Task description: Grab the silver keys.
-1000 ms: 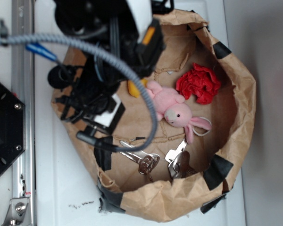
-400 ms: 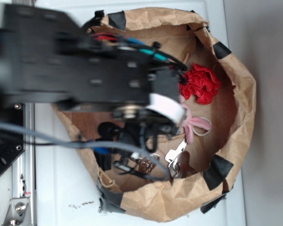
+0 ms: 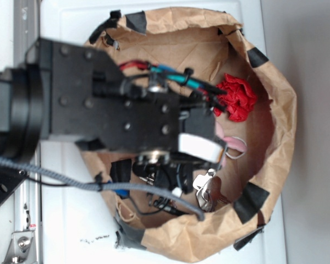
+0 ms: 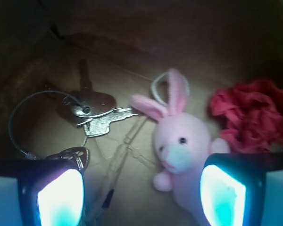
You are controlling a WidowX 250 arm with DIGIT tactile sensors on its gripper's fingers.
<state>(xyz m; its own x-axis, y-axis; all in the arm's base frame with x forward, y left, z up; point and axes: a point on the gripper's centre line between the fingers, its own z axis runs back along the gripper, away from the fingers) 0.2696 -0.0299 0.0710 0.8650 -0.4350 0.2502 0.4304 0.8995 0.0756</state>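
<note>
In the wrist view the silver keys (image 4: pixel 92 110) lie on the brown bag floor at upper left, a darker key among them. A wire ring leads down to a second bunch (image 4: pixel 70 154) beside my left fingertip (image 4: pixel 59 197). My gripper (image 4: pixel 141 197) is open above the floor, with bare paper between its fingers. The keys are ahead and to the left, apart from the pads. From outside, one key bunch (image 3: pixel 208 190) shows just below my black arm (image 3: pixel 115 110), which hides the gripper and the other bunch.
A pink plush bunny (image 4: pixel 181 141) lies by my right fingertip (image 4: pixel 224 195), only its ear (image 3: pixel 234 144) showing from outside. A red paper ball (image 4: pixel 250 117) (image 3: pixel 236 99) sits further right. The crumpled brown paper bag's wall (image 3: pixel 280 126) rings everything.
My arm has swung over the bag and toward its lower right, now covering the bunny's body and the left key bunch seen a second ago.
</note>
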